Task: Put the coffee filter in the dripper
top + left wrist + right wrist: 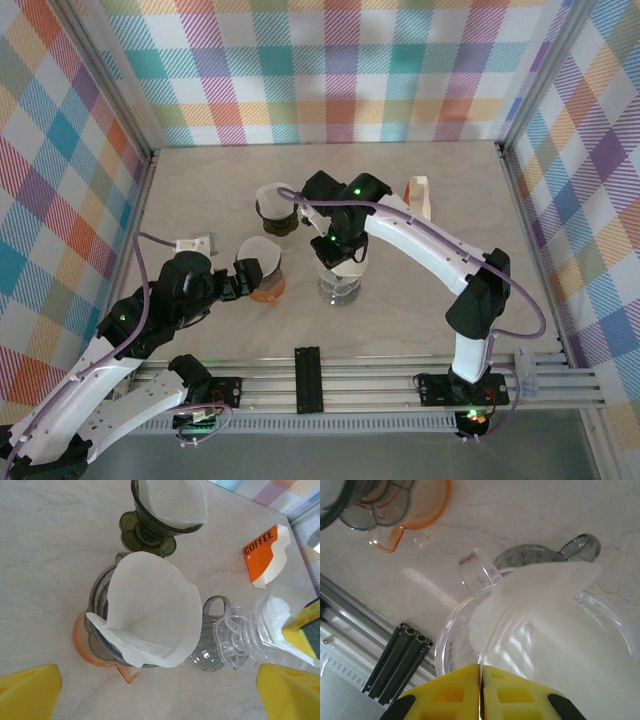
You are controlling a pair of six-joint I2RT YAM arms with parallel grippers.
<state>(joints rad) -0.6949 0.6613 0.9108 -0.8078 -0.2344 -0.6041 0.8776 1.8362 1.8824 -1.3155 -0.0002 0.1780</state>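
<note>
A white coffee filter (555, 625) sits partly inside a clear glass dripper (445, 640), its top edge standing above the rim. My right gripper (481, 672) is shut on that filter's near edge, right over the clear dripper (340, 290) in the top view. My left gripper (160, 700) is open with nothing between its yellow fingers (30, 690). It hovers just short of an orange-based dripper (82, 635) that holds its own filter (150, 605). A green dripper (145, 532) further back also holds a filter.
An orange and white coffee filter box (420, 195) stands at the back right. A small white camera mount sits on my left arm. The aluminium rail (310, 380) runs along the near edge. Checked walls enclose the table on three sides.
</note>
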